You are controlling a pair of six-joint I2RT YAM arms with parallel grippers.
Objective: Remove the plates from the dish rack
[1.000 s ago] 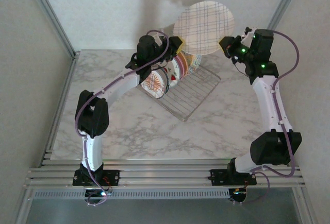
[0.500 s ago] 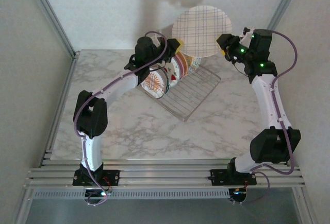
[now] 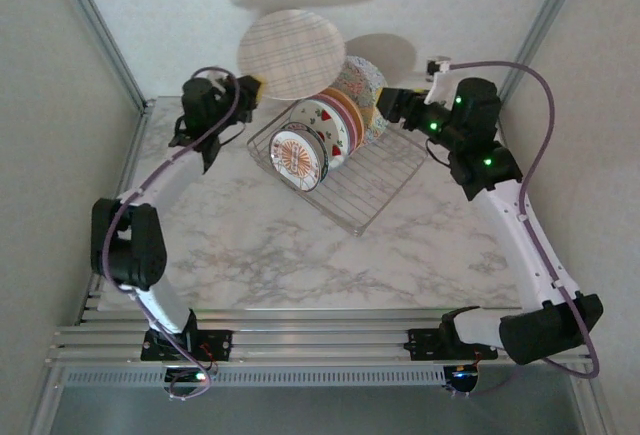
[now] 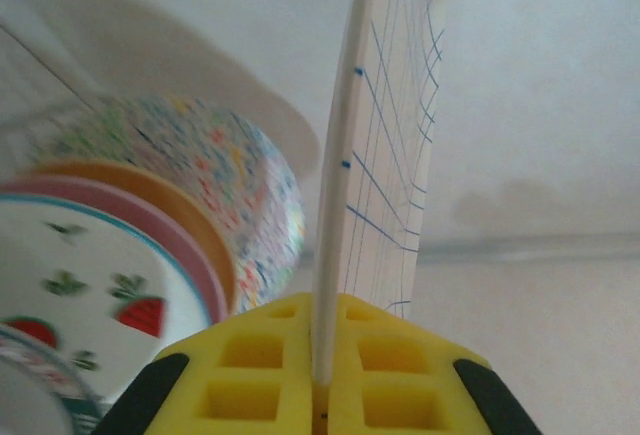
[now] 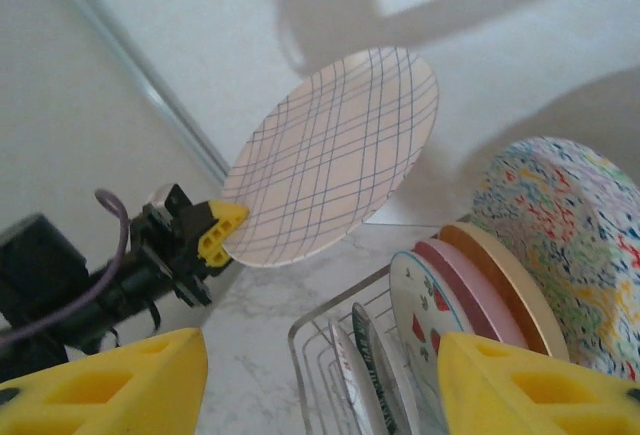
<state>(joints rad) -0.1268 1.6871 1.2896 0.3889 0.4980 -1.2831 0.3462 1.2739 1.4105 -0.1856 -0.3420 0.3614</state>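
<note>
My left gripper is shut on the rim of a cream plate with a blue and purple plaid pattern, held upright in the air over the table's back left. In the left wrist view the plate's edge stands between the yellow pads. The dish rack holds several upright plates: a multicolour one, a yellow-orange one, a fruit-patterned one and a sunburst one. My right gripper is open and holds nothing. It hangs above the rack's back right end.
The rack sits slantwise at the back middle of the marble table. White walls and metal frame posts close in the back and sides. Bare marble lies in front of the rack and to its left under the raised plate.
The left arm swung left, carrying the plaid plate away from above the rack. The right gripper let go of that plate, opened, and moved left over the rack.
</note>
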